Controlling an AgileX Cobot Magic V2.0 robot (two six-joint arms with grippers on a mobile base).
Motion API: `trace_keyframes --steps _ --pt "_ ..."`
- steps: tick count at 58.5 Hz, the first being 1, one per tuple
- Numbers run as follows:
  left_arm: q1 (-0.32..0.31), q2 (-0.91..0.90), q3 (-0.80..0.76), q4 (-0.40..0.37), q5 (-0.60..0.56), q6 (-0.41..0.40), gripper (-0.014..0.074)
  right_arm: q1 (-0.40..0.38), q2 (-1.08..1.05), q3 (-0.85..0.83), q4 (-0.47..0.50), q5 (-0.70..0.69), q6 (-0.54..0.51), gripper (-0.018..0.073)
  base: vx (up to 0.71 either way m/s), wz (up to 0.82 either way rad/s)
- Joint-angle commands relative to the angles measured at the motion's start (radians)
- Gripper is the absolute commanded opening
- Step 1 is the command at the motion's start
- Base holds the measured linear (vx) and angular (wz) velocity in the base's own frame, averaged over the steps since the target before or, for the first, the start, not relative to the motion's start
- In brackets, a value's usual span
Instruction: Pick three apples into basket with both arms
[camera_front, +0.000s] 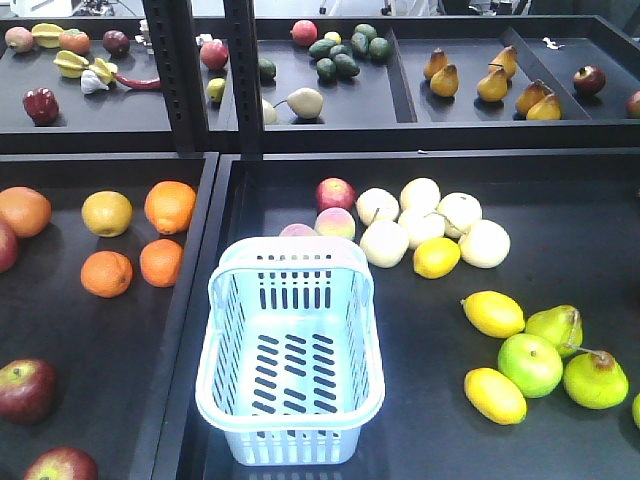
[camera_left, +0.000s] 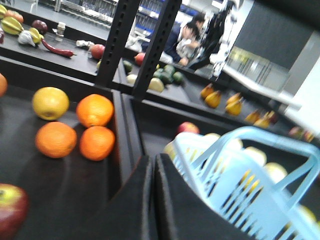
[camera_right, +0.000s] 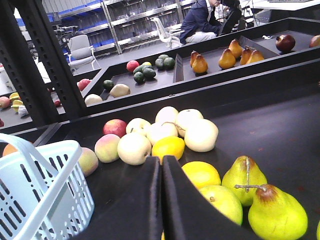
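Note:
The pale blue basket (camera_front: 292, 419) stands empty in the middle tray, handle folded at its far end. Two dark red apples (camera_front: 25, 388) (camera_front: 62, 465) lie at the front of the left tray, and a third (camera_front: 4, 246) shows at the left edge. Neither arm appears in the front view. My left gripper (camera_left: 154, 158) is shut on nothing, over the divider, with the basket (camera_left: 260, 195) to its right and one apple (camera_left: 10, 215) low on its left. My right gripper (camera_right: 161, 159) is shut and empty, right of the basket (camera_right: 45, 195).
Oranges (camera_front: 106, 273) and a yellow fruit (camera_front: 106, 213) lie behind the apples. A pinkish-red apple (camera_front: 336, 193), peaches and pale round fruit (camera_front: 420, 225) sit behind the basket. Lemons (camera_front: 492, 313) and green pears (camera_front: 595, 380) lie to its right. Black uprights (camera_front: 178, 75) stand at the back.

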Motion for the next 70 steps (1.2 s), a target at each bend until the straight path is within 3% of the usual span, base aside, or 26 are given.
trace_keyframes --steps 1,15,21,33,37,56,61,70 --pt "0.001 -0.014 -0.026 -0.032 -0.131 -0.022 -0.0006 -0.006 -0.013 0.014 -0.004 -0.074 -0.003 -0.0005 0.00 0.00" --pt "0.001 -0.014 -0.026 -0.032 -0.383 -0.050 -0.0006 -0.006 -0.013 0.014 -0.004 -0.074 -0.003 -0.0005 0.00 0.00" --pt "0.001 -0.014 -0.038 -0.032 -0.416 -0.130 -0.0006 -0.006 -0.013 0.014 -0.004 -0.074 -0.003 -0.0005 0.00 0.00" --pt "0.001 -0.014 -0.038 -0.029 -0.478 -0.366 -0.0006 -0.006 -0.013 0.014 -0.004 -0.074 -0.003 -0.0005 0.00 0.00" --pt "0.001 -0.014 -0.048 -0.016 -0.499 -0.404 -0.0006 -0.006 -0.013 0.014 -0.004 -0.074 -0.003 -0.0005 0.00 0.00" --pt "0.001 0.070 -0.284 0.039 -0.498 -0.415 -0.0006 -0.006 -0.013 0.014 -0.004 -0.074 -0.003 -0.0005 0.00 0.00" --pt "0.001 0.127 -0.356 0.134 -0.485 -0.414 -0.0006 -0.006 -0.013 0.014 -0.004 -0.074 -0.003 -0.0005 0.00 0.00" --pt "0.001 0.258 -0.461 0.483 -0.474 -0.433 -0.0006 -0.006 -0.013 0.014 -0.004 -0.074 -0.003 -0.0005 0.00 0.00"
